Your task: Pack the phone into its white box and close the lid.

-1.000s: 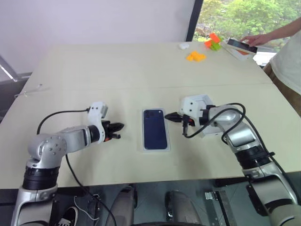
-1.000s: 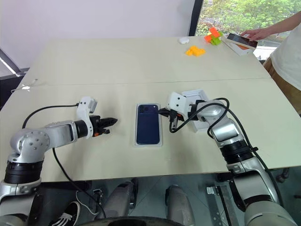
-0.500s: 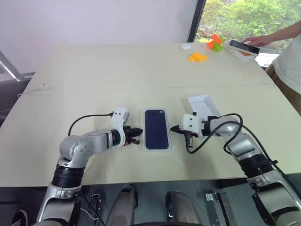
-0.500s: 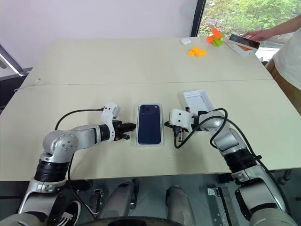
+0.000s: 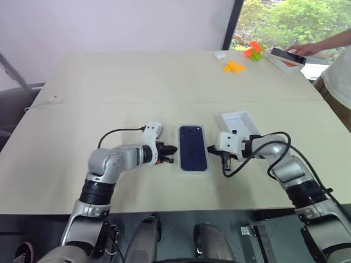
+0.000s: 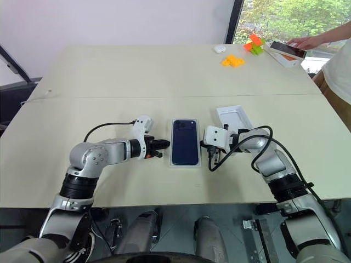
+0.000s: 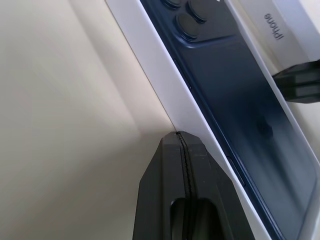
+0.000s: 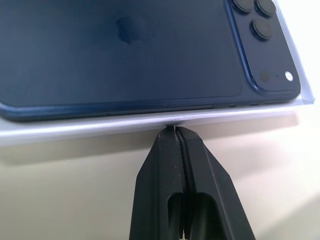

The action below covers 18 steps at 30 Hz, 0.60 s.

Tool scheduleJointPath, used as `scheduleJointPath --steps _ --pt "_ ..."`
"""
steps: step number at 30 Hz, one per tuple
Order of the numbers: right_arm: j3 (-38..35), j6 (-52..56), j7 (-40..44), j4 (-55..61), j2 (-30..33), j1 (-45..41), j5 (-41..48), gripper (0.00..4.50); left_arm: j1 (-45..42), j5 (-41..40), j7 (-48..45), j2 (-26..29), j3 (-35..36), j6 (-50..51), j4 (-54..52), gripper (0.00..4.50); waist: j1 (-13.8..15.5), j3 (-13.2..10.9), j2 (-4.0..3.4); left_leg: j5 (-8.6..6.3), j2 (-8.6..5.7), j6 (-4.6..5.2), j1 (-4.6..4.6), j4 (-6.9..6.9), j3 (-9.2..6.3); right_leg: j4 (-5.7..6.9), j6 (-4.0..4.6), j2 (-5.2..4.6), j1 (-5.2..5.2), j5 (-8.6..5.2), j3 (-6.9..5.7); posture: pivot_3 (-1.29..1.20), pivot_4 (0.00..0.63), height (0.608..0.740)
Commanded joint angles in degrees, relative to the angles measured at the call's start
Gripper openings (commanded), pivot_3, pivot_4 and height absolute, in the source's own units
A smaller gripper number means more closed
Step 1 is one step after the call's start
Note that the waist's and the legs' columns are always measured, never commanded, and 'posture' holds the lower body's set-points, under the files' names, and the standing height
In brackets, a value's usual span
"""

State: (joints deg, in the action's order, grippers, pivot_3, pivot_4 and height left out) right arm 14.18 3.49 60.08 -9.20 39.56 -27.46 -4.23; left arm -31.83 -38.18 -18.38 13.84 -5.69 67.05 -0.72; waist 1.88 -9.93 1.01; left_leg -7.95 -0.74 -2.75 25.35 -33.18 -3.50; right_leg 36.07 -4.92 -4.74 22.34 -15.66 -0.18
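The dark navy phone point(image 5: 192, 155) lies back up, camera cluster at the far end, inside the shallow white box point(image 5: 193, 171) at the table's middle. My left gripper point(image 5: 173, 149) is shut and empty, with its tip at the box's left rim point(image 7: 165, 85). From the other side my right gripper point(image 5: 210, 149), also shut and empty, points at the right rim point(image 8: 100, 127). The lid point(image 5: 239, 122) lies open side up just behind the right wrist, to the right of the box.
At the far right corner a person's hand point(image 5: 303, 50) rests by another phone on an orange-and-white box point(image 5: 286, 57). Orange blocks point(image 5: 233, 67), orange-and-green blocks point(image 5: 253, 50) and a small white object point(image 5: 220, 55) lie nearby. A thin cable point(image 5: 41, 103) sits at the left edge.
My left gripper has swung right across the table to the box's left rim. The right gripper slid a little nearer along the right rim. The camera view has also shifted.
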Motion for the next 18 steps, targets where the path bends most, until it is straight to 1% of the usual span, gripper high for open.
scheduleJointPath --steps 1,4,7,13,18 --pt "-1.0 -0.9 0.3 1.7 0.3 -0.3 1.1 0.03 -0.9 0.6 -4.6 -2.8 -6.0 0.4 1.2 0.00 0.2 0.0 0.00 0.01 0.00 0.01 0.00 0.00 0.00 0.00 0.00 0.01 0.01 0.00 0.00 0.00 0.150 0.740" --pt "-1.7 -1.6 0.7 1.3 1.6 0.0 1.2 0.03 -2.3 1.5 -6.0 -4.5 -6.0 0.5 2.5 0.00 0.5 0.0 0.00 0.01 0.01 0.04 0.01 0.03 0.00 0.00 -0.04 0.01 0.02 -0.02 0.00 0.00 0.150 0.740" --pt "-2.3 0.3 3.7 2.1 4.2 1.2 2.4 0.03 -3.8 3.6 -7.1 -5.7 -7.2 -0.2 4.5 0.00 0.5 0.0 0.00 0.00 -0.04 0.10 0.04 0.03 0.00 -0.04 -0.06 -0.03 0.02 -0.04 -0.01 0.00 0.150 0.740" --pt "-4.2 -0.2 4.2 3.6 6.8 3.7 2.6 0.03 -6.0 6.5 -8.9 -8.9 -8.3 -2.7 7.9 0.00 0.5 0.0 0.01 -0.03 -0.18 0.18 0.04 0.02 0.00 -0.04 -0.19 -0.14 -0.03 -0.11 -0.01 0.00 0.150 0.740" --pt "-4.8 -2.1 3.8 2.4 7.9 4.3 1.4 0.03 -5.9 7.7 -10.0 -11.1 -8.7 -2.9 7.7 0.00 0.4 0.0 0.01 -0.06 -0.34 0.24 0.04 0.02 -0.01 -0.02 -0.32 -0.30 -0.05 -0.17 -0.01 0.00 0.150 0.740"
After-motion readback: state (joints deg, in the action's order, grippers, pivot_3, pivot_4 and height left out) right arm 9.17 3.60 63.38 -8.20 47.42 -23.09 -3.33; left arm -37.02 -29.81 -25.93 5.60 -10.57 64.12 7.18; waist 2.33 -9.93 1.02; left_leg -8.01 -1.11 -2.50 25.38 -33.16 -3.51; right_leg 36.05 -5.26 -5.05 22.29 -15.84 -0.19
